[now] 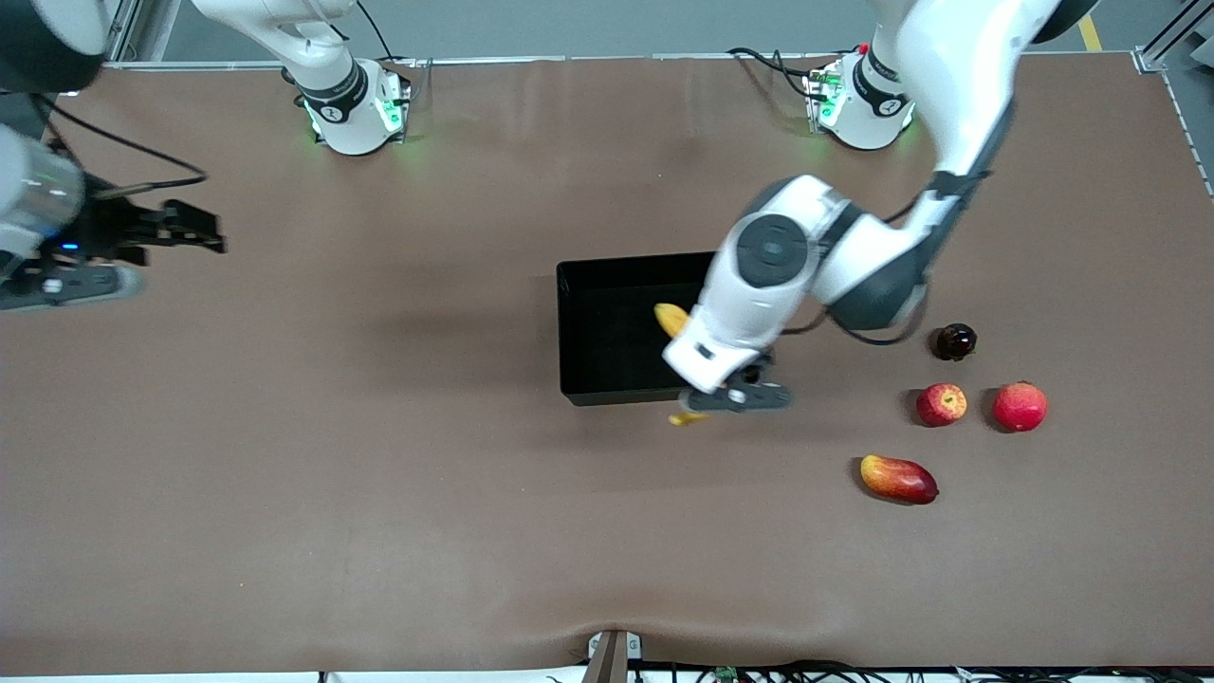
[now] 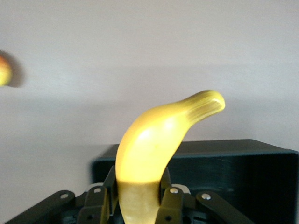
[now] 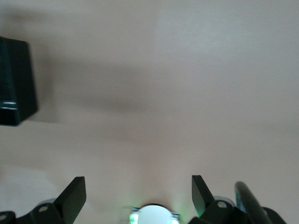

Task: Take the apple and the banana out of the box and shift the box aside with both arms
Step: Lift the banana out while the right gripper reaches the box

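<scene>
My left gripper (image 1: 707, 384) is shut on the yellow banana (image 1: 671, 318) and holds it over the nearer wall of the black box (image 1: 569, 323), at the corner toward the left arm's end. In the left wrist view the banana (image 2: 159, 144) rises from between the fingers (image 2: 99, 198), with the box (image 2: 233, 158) under it. The small red apple with yellow patches (image 1: 941, 404) lies on the table toward the left arm's end. My right gripper (image 1: 194, 232) is open and empty, up over the right arm's end of the table; its fingers (image 3: 74, 196) stand wide apart.
A larger red round fruit (image 1: 1020, 406) lies beside the apple. A red-yellow mango (image 1: 898, 478) lies nearer the front camera, and a small dark fruit (image 1: 954, 341) lies farther from it. A corner of the box (image 3: 14, 84) shows in the right wrist view.
</scene>
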You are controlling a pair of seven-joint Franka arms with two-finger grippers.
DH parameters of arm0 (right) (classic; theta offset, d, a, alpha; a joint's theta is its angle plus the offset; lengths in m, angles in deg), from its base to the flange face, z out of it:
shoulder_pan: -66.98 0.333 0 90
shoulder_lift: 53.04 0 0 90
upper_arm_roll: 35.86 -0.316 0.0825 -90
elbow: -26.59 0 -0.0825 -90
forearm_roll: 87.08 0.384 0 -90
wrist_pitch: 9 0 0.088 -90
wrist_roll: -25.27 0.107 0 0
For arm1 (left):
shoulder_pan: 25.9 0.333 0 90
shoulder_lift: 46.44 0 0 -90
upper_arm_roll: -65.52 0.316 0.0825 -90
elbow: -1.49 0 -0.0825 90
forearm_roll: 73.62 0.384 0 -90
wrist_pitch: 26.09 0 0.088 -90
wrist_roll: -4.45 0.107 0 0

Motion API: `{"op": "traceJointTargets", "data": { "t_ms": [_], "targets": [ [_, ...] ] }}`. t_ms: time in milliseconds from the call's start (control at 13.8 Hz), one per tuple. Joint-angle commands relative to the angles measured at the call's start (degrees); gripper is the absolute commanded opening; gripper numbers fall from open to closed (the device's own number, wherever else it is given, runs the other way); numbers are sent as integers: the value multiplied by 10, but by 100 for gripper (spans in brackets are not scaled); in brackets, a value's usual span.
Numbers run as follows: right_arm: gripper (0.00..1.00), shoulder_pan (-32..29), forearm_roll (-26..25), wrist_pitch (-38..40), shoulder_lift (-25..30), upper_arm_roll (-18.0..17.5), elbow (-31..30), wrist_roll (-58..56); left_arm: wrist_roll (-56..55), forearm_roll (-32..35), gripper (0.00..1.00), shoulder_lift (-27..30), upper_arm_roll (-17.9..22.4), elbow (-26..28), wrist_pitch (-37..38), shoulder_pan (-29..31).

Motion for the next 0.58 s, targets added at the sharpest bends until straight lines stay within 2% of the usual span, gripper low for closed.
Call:
{"op": "traceJointTargets", "data": {
  "t_ms": [0, 289, 505],
  "targets": [
    [100, 61, 28, -17, -13, 2, 10, 111, 62, -9, 0, 22, -5, 18, 39, 70],
    [100, 178, 30, -122, -82, 2, 9, 242, 164, 14, 0, 28, -4, 57, 45, 155],
    [100, 239, 42, -191, -144, 2, 8, 261, 211, 16, 0, 79, -7, 156, 27, 222]
  ]
}}
